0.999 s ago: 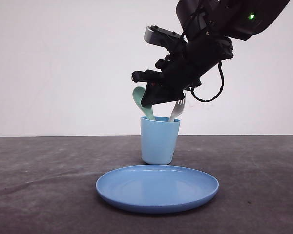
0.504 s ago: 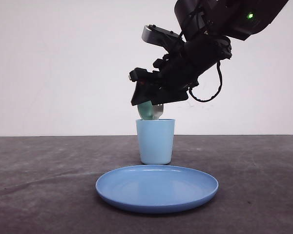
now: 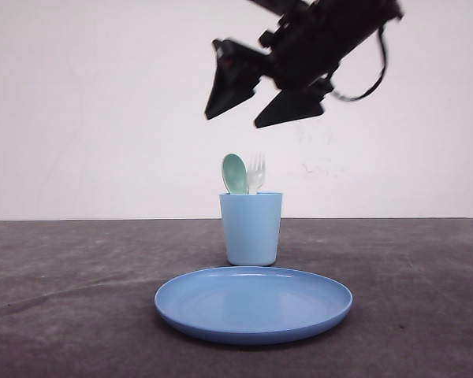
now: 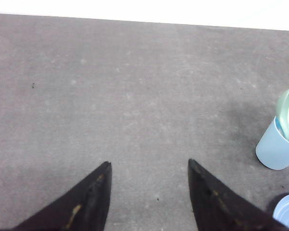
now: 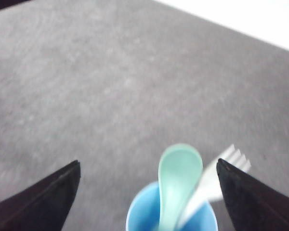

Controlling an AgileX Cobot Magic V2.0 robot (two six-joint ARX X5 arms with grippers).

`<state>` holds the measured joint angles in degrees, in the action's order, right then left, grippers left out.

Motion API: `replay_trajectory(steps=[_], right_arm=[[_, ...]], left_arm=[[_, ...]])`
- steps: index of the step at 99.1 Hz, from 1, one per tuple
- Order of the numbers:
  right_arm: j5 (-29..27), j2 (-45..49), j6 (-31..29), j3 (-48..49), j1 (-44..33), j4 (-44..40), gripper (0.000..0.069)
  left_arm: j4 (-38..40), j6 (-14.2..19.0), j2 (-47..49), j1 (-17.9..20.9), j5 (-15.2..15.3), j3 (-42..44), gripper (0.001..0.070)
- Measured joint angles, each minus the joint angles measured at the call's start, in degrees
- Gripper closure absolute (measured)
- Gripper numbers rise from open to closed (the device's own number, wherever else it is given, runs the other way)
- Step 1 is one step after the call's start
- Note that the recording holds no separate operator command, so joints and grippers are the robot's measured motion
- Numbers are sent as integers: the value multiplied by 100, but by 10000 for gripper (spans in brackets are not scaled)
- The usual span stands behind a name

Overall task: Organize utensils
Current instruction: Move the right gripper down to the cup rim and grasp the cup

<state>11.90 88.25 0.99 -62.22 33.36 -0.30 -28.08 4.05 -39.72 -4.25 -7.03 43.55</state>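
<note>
A mint-green spoon and a white fork stand side by side, heads up, in the light blue cup at the table's middle. In the right wrist view the spoon and fork lean out of the cup below the fingers. My right gripper hangs open well above the cup, holding nothing. My left gripper is open over bare table, with the cup and spoon off to its side.
A round blue plate lies on the dark grey table in front of the cup. A white wall stands behind the table. In the left wrist view the plate's rim shows at the corner.
My right gripper has let go and risen clear of the cup. The cup, tilted a second ago, stands upright now, and the spoon and fork have settled close together.
</note>
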Motion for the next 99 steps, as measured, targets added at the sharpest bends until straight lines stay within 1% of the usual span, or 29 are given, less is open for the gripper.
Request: replay_trajectory(steps=[6,12,15,28,34,51,66,81,99], right_arm=[[0,-212,0,0,-13,-385,93],[-4,-431,0,0,-42,-778,29],[-11,-525,-7,0,-44,-970,10],[-317,-723,-22,0,-105,-1709,11],[-372,-715,-20,15,-164,-1904,11],[-374,-713,-17,494,-328,-1648,11],[-374,-699,-22,979,-492,-1102,9],[-223,-627,-26,1067,-531,-901,9],[190,-131,-35,1067,-529,-474,9]], left_arm=[[-2,2,-2,0,0,0,410],[2,2,0,0,0,0,410],[0,2,-2,0,0,0,410],[0,2,0,0,55,0,410],[2,0,0,0,74,0,410],[0,0,-2,0,87,0,410],[0,0,-2,0,87,0,410],[0,0,-2,0,87,0,410],[-2,0,-2,0,87,0,410]])
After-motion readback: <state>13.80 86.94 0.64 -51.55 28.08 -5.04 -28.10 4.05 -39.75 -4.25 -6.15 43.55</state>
